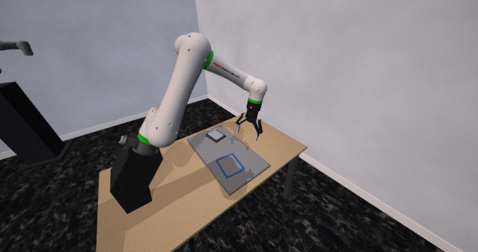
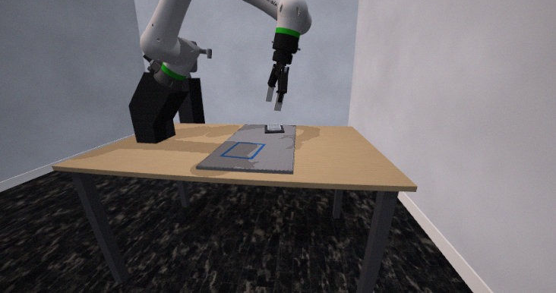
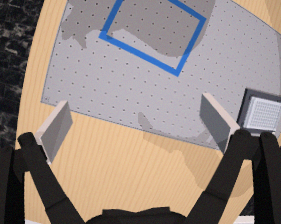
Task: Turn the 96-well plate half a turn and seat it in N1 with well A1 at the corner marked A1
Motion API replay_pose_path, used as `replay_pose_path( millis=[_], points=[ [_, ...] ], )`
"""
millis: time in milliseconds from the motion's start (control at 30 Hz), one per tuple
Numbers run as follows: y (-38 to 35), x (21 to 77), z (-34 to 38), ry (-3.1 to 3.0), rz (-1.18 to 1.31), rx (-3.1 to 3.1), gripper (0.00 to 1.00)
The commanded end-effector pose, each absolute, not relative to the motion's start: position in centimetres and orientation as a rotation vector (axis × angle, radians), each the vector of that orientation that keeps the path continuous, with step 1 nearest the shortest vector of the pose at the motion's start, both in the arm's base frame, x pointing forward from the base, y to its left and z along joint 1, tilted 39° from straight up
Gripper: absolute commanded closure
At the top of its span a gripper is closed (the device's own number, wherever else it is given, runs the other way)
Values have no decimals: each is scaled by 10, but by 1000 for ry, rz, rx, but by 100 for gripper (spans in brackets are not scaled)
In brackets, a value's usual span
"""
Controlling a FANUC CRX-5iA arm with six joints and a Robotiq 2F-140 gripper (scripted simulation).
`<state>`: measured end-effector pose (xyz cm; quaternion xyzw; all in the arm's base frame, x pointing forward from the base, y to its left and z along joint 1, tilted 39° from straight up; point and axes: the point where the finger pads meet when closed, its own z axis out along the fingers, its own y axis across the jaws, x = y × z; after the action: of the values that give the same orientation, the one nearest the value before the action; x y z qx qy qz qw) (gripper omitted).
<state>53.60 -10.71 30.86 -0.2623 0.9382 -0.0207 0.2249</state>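
wooden table [image 2: 342,162] | dark speckled floor [image 2: 233,232] | grey walls [image 1: 367,66] | white skirting [image 1: 384,203]

Open air surrounds the wide-open gripper [image 1: 249,130] above the table [image 1: 281,143]; only the low plate [image 1: 215,135] rises from the grey deck [image 1: 247,157].
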Motion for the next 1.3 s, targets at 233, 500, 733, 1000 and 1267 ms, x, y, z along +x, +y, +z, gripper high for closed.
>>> replay_pose_path(
  millis=[233, 500, 733, 1000, 1267],
  points=[
    [-89, 539, 287, 2529, -170, -1098, 0],
    [-72, 542, 271, 2428, -263, -1442, 0],
    [-62, 543, 262, 2323, -329, -1696, 0],
    [-44, 546, 249, 2167, -399, -1985, 0],
    [-26, 548, 238, 1946, -471, -2299, 0]
  ],
)
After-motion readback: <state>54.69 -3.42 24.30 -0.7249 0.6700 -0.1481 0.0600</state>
